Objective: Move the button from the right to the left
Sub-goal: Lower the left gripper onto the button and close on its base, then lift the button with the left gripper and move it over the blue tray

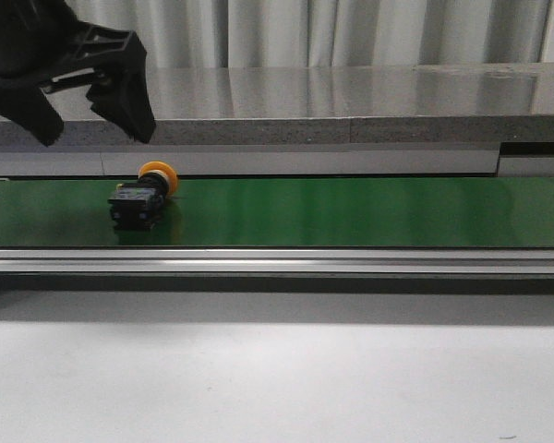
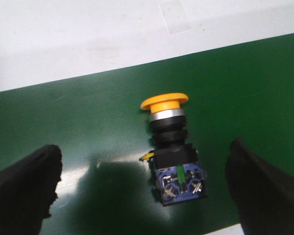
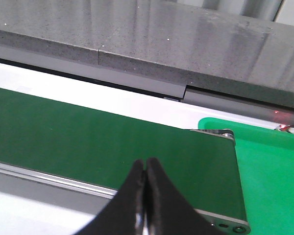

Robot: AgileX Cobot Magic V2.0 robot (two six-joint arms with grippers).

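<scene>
I have the button [image 1: 144, 197] lying on its side on the green conveyor belt [image 1: 351, 212], toward the belt's left end in the front view. Its yellow-orange head points away from me toward the grey ledge [image 1: 332, 129] behind the belt; the dark body with its blue terminal block faces the near edge. So the long axis runs across the belt, not along it.

The left gripper [image 1: 97, 97] hangs above and slightly left of the button, clear of it, with daylight between fingertips and part. Jaws are spread wide and hold nothing. In the left wrist view, the button [image 2: 172, 149] sits between the two black fingers [image 2: 24, 191], somewhat nearer one finger than the other, with wide gaps on both sides. The fingers straddle the body crosswise to its long axis, so a straight descent should, I judge, close them on the flat flanks of the body and not on head and terminals. That is the relation I care about.

The right gripper [image 3: 146, 196] is closed, finger against finger, empty, over the belt's far right end near a green tray [image 3: 269, 166]. No button in its view. It does not appear in the front view.

Left arm is plainly the nearer one. Whether the button already counts as "left" I cannot settle from here.
</scene>
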